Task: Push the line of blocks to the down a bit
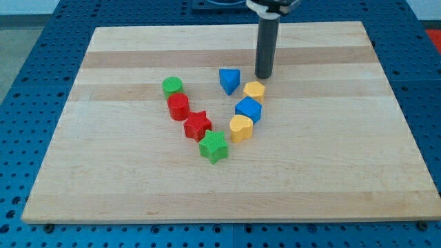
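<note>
Blocks form a V on the board (pixel 103 172); the line to be pushed is judged to be the right arm of that V, though which line is meant cannot be told for sure. No pincer is fitted, so no open or closed state applies: only a rod, with my tip (pixel 264 76) set on the board.

Placed relative to the blue cube (pixel 249 109):
- red cylinder (pixel 178 106) well to its left, green cylinder (pixel 172 86) just above that
- red star (pixel 198 125) and green star (pixel 213 147) lower left
- blue triangle (pixel 230 80) upper left
- yellow heart (pixel 241 127) touching below
- yellow hexagon (pixel 254 91) touching above
- tip above, just beyond the hexagon, apart from it

Step judged: approach done, push not yet begun. Next, a short downward stroke through the hexagon is called for, kept brief and centred so the chain is not skewed.
</note>
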Controlling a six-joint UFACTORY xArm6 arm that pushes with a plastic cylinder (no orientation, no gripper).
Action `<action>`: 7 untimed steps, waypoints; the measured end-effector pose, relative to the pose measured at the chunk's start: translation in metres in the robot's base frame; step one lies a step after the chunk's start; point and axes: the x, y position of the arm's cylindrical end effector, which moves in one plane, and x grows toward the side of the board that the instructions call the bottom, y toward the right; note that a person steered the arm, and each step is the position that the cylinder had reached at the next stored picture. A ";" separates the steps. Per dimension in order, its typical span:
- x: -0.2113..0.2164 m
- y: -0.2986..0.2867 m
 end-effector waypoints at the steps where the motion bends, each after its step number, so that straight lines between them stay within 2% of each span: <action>1: 0.016 -0.005; 5: 0.054 -0.005; 6: 0.044 -0.004; 7: -0.034 -0.002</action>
